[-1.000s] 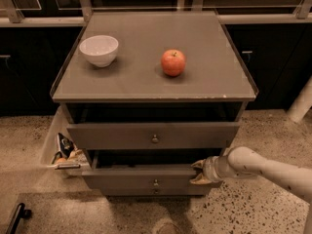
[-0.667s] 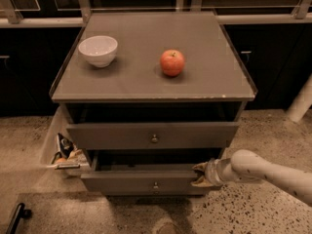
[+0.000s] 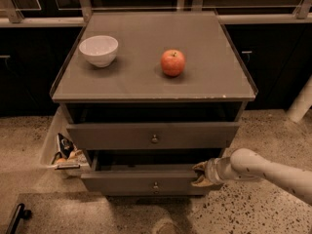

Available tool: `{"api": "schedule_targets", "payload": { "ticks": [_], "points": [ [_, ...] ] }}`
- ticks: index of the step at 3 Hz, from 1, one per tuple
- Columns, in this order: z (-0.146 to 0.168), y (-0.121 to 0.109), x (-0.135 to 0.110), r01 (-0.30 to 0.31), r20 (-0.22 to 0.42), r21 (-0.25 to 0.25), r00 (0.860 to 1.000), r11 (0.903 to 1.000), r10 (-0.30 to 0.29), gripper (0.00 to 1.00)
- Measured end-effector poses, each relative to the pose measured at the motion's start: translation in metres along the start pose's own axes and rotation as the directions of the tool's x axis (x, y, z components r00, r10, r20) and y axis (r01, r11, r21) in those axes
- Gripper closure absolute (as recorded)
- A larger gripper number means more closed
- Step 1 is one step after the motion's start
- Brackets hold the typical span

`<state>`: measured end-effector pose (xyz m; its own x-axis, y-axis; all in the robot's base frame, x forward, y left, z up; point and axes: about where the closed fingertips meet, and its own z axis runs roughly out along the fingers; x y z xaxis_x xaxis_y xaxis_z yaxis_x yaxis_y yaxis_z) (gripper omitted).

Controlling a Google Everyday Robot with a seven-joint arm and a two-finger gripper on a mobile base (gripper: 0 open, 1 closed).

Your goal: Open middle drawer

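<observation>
The middle drawer (image 3: 141, 183) is the lower grey-brown front with a small round knob (image 3: 156, 185). It stands pulled out a little, with a dark gap above it. My gripper (image 3: 199, 174) reaches in from the right on a white arm (image 3: 263, 169). It is half open at the right end of this drawer's front, one finger over the top edge and one on the face. The taller top drawer (image 3: 153, 134) above also sticks out slightly. The lowest drawer is hidden.
A white bowl (image 3: 98, 50) and a red apple (image 3: 173, 62) sit on the cabinet top (image 3: 209, 77). A pale bin with packets (image 3: 61, 152) stands at the cabinet's left side. A white post (image 3: 302, 101) is at the right, and a black object (image 3: 17, 216) lies at the bottom left.
The middle drawer front has stayed in place, with my gripper half open at its right end. Bowl and apple have not moved.
</observation>
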<state>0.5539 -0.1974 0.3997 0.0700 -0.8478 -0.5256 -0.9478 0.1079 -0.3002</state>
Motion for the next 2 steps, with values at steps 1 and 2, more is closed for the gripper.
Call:
{"api": "schedule_targets", "payload": {
  "ticks": [1,2],
  "points": [
    [0.001,-0.002,0.000,-0.004,0.000,-0.005,1.000,1.0000,0.004,0.27],
    [0.001,0.012,0.015,-0.032,0.026,-0.032,0.999,0.9990,0.033,0.30]
  ]
}}
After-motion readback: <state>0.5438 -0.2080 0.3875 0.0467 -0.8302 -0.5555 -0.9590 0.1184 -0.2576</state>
